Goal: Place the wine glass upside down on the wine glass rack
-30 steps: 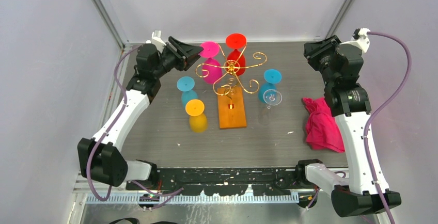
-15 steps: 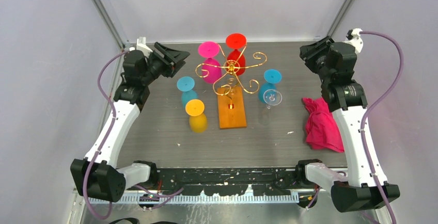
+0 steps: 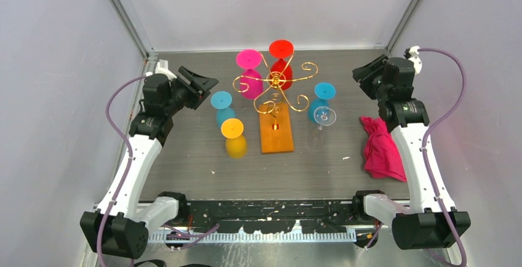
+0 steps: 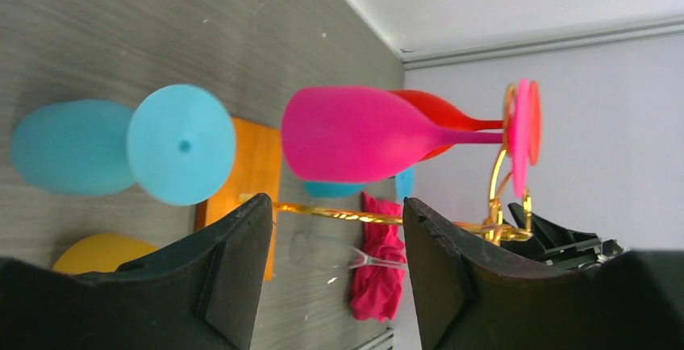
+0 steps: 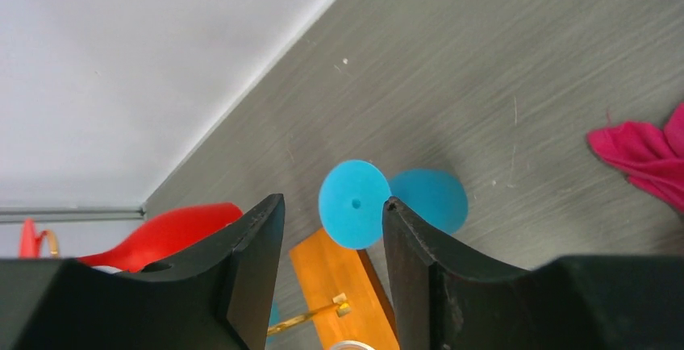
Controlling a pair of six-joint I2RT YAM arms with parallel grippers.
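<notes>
While our left gripper (image 4: 335,205) and right gripper (image 5: 332,202) stand spread and empty, we see a pink wine glass (image 3: 251,81) hanging on the rack (image 3: 276,133).

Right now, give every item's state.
rack: upright
pink glass: hung inverted on rack
red glass: hung inverted on rack
left blue glass: inverted on table
right blue glass: inverted on table
yellow glass: inverted on table
clear glass: inverted on table
cloth: crumpled
left jaws: open, empty
right jaws: open, empty

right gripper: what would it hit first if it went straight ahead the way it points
Probably the blue wine glass standing upside down on the table; its foot sits centred ahead of the open right gripper. Depth is unclear, so it might pass over.
</notes>
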